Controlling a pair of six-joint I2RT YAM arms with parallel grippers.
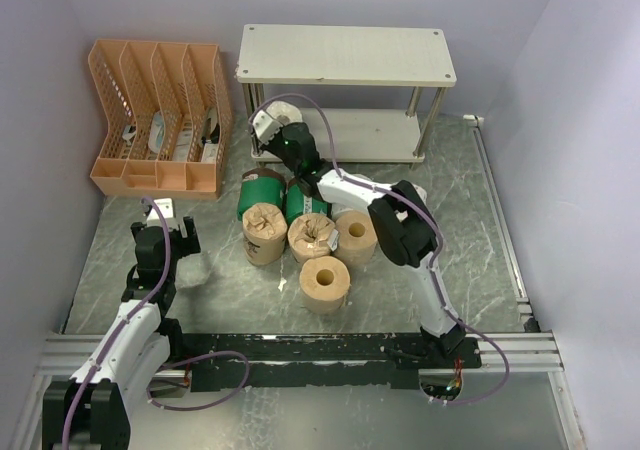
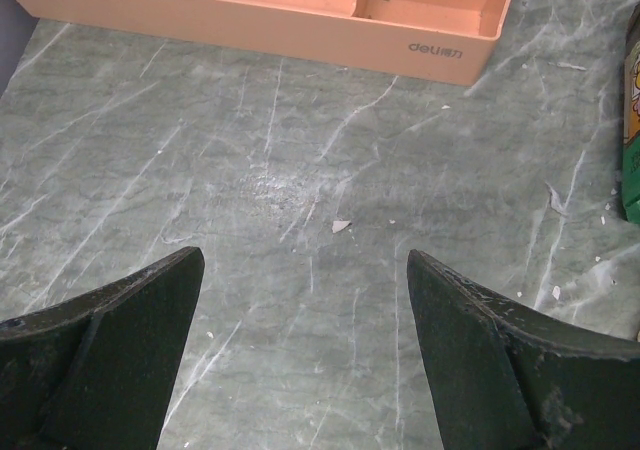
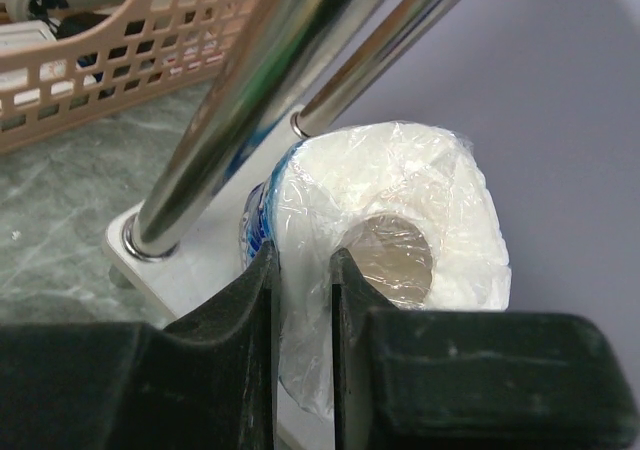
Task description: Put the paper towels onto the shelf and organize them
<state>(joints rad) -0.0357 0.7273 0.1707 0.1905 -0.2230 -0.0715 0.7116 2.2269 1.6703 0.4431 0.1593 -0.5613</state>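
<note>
The shelf has an off-white top board (image 1: 345, 55) and a lower board (image 1: 375, 130) on silver posts. My right gripper (image 1: 285, 138) is shut on the wall of the blue-and-white wrapped roll (image 1: 270, 122) at the left end of the lower board. In the right wrist view the gripper (image 3: 300, 270) pinches the roll (image 3: 410, 190) beside a post (image 3: 235, 110). On the table lie two green rolls (image 1: 262, 192), two brown-paper rolls (image 1: 264, 232) and two tan rolls (image 1: 325, 283). My left gripper (image 1: 165, 232) is open and empty over the bare table (image 2: 305, 280).
The orange slotted organizer (image 1: 160, 120) stands at the back left, just ahead of my left gripper in its wrist view (image 2: 300, 20). A green roll's edge (image 2: 630, 120) shows at that view's right. Walls close in on the left, right and back.
</note>
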